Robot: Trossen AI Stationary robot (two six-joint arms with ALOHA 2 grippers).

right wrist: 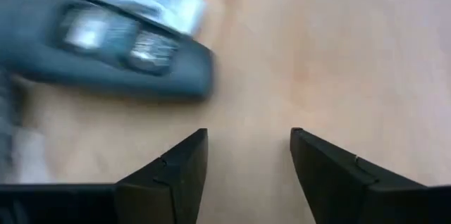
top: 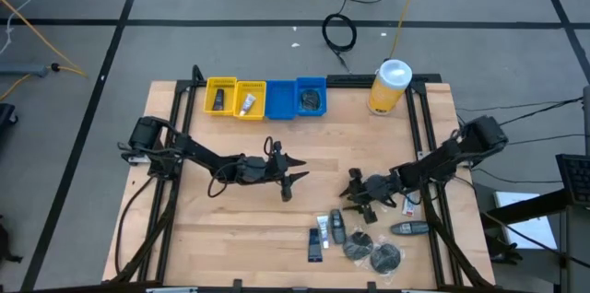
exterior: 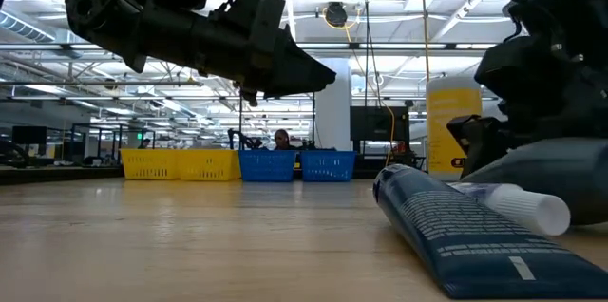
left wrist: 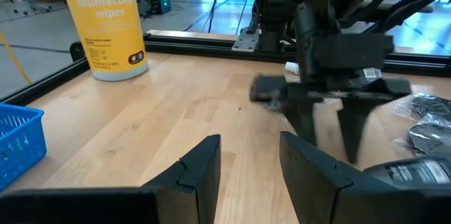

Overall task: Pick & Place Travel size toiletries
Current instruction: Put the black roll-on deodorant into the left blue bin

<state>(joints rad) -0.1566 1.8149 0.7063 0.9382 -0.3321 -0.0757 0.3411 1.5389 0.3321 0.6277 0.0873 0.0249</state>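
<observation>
Right end effector sits low over the wooden surface, right of centre, fingers spread w/ nothing between them. In the right wrist view bare wood shows between the two fingers and a dark grey stick-like piece lies just ahead of the tips – close, not touching.

Left end effector hangs above the surface near its middle, pointing toward the right arm; fingers parted and empty, only wood visible in the gap in the left wrist view.

Most of the travel size toiletries lie in a loose cluster at the front-right of the surface: a dark blue tube w/ dark cap, a thin white tube, a small dark bottle, two dark round flat packets and, plus a dark stick-like piece off to the right near the frame rail. The low view has the blue tube lying flat, close to the camera.

At the back edge – a row of small bins: two yellow bins, then two blue bins, each w/ small items inside except one blue one, which I can't tell. A yellow wipes canister w/ white lid stands upright to the right of the bins.
</observation>
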